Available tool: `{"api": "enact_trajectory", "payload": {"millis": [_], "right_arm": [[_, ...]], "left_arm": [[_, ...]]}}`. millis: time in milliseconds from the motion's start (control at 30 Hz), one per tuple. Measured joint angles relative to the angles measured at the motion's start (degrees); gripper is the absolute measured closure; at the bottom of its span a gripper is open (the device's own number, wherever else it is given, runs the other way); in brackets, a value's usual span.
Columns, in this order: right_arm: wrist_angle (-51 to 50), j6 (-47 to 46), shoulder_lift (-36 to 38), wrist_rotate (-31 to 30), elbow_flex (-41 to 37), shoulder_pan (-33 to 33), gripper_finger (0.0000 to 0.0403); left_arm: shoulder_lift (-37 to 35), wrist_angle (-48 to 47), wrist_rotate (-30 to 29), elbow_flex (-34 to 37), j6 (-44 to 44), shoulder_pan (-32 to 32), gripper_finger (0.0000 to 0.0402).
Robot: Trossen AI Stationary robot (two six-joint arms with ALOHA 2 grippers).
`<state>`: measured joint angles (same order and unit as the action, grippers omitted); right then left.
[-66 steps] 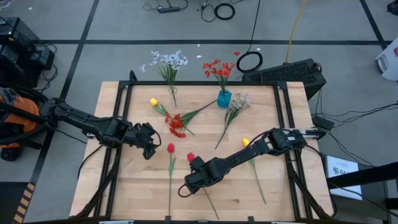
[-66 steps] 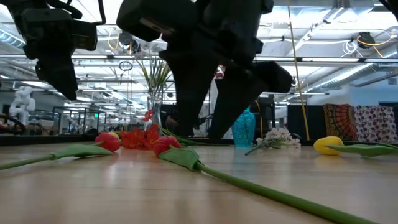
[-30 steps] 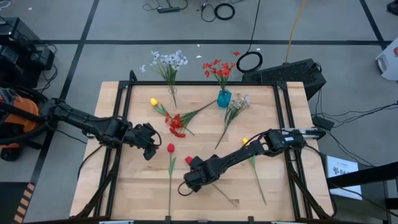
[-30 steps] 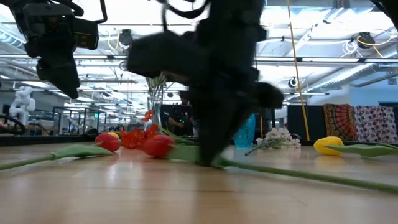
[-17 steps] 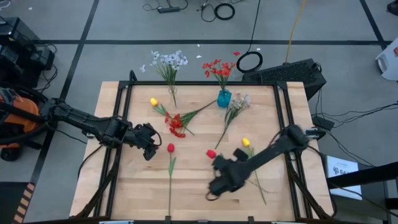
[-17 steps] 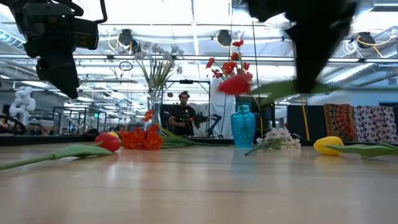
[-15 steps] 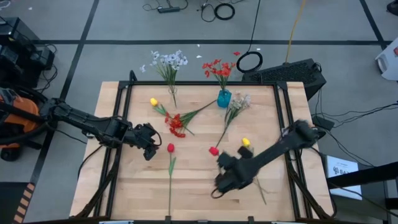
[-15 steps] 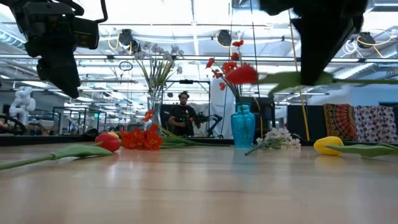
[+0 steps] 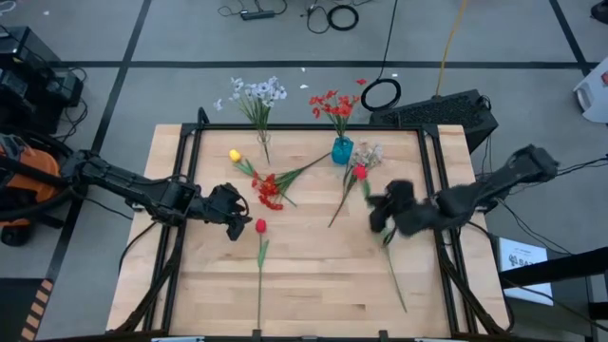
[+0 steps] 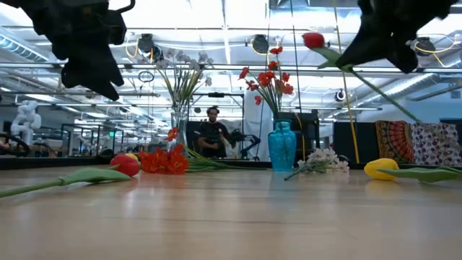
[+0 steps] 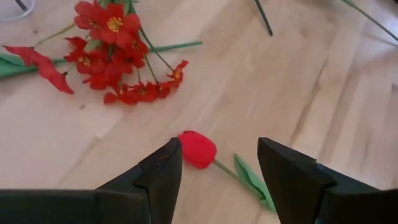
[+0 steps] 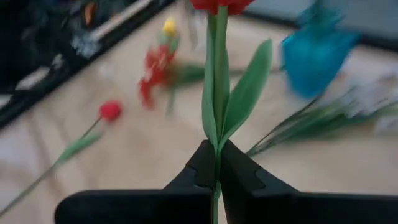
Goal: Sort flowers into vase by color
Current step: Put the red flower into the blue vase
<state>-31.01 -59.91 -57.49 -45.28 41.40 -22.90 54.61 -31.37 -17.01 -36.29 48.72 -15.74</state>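
Right wrist view: right gripper point(image 12: 217, 163) pinching red tulip point(image 12: 217, 93) by its stem, aloft, probably bound for blue vase point(image 12: 316, 55). Left gripper point(image 11: 217, 165) spread above another tulip point(image 11: 197, 149).

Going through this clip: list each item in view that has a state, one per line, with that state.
Right gripper: shut on a red tulip with a green stem, held above the table.
Left gripper: open, over a second red tulip lying flat.
Blue glass vase: upright, holding a red spray.
Clear glass vase: upright, holding a white spray.
Yellow tulip: lying flat.
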Motion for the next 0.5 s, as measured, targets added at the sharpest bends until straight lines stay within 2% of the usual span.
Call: {"api": "enact_trajectory", "payload": {"millis": [100, 267, 367, 500], "right_arm": [[8.0, 11.4, 10.3, 2.4, -5.8, 7.1, 0.0403], [20.3, 28.6, 24.0, 17.0, -13.0, 22.7, 0.0403], [24.1, 34.3, 27.2, 27.4, -14.5, 32.2, 0.0403], [30.7, 39.2, 25.2, 42.0, -14.7, 43.1, 0.0402]], "left_arm": [[0.0, 0.4, -1.0, 0.0, 0.0, 0.0, 0.0188], [0.0, 1.6, -3.5, 0.0, 0.3, 0.0, 0.0188], [0.0, 3.3, -4.8, 0.0, 0.3, 0.0, 0.0188], [0.0, 4.4, -5.1, 0.0, 0.4, 0.0, 0.0188]]}}
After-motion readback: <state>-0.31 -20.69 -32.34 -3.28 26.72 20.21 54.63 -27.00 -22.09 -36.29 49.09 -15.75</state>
